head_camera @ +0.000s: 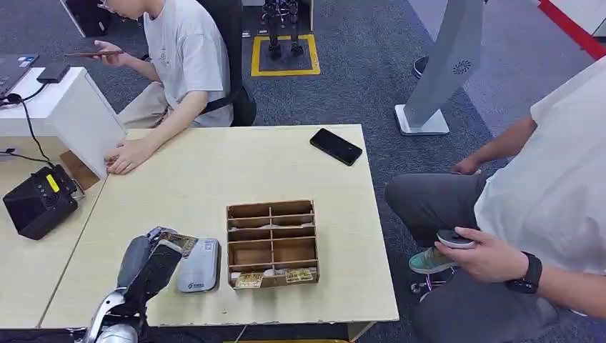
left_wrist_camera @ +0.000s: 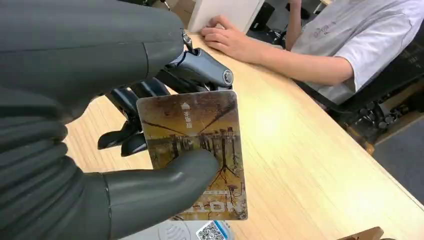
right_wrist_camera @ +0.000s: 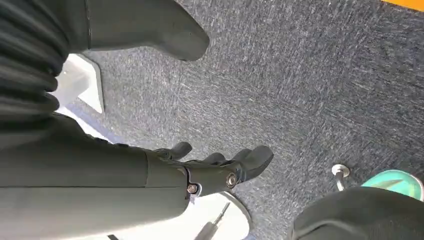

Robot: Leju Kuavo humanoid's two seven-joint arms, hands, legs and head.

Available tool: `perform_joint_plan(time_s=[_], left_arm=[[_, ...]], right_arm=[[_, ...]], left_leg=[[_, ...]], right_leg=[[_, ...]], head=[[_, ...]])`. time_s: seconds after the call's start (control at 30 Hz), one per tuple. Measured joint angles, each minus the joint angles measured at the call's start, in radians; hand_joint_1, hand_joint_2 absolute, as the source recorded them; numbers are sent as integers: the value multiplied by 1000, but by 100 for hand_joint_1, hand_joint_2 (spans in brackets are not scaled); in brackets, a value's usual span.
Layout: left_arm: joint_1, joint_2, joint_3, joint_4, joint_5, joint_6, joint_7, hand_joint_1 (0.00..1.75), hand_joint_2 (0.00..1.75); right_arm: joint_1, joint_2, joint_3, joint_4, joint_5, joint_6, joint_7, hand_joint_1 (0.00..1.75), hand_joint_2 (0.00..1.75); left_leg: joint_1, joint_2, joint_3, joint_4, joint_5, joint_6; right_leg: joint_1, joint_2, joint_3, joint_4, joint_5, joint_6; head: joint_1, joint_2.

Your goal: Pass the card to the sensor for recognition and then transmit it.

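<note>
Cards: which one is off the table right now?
The brown card pinched in the left hand, above the grey sensor. The others lie in the wooden organizer's front compartments.

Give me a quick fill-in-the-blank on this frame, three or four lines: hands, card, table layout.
1. The card is held by the robot's ____ hand.
2. The grey sensor pad lies on the table beside the wooden ____.
3. The right hand hangs over grey ____, holding nothing.
4. The black ____ lies near the table's far right corner.

Missing words: left; organizer; carpet; phone
</note>
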Motion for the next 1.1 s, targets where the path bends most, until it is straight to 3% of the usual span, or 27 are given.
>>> perform_joint_plan(time_s=[0.33,1.1], left_arm=[[-16,-21,-47,38,-11,-28,13,175,175],[-33,-24,-50,121,-70,-19,51,175,175]], right_arm=[[0,0,0,-4,0,4,4,0,175],[-11,-5,17,41,0,-43,10,0,175]], left_leg=[[0,0,0,0,0,0],[0,0,0,0,0,0]], right_leg=[[0,0,0,0,0,0],[0,0,0,0,0,0]], head=[[0,0],[0,0]])
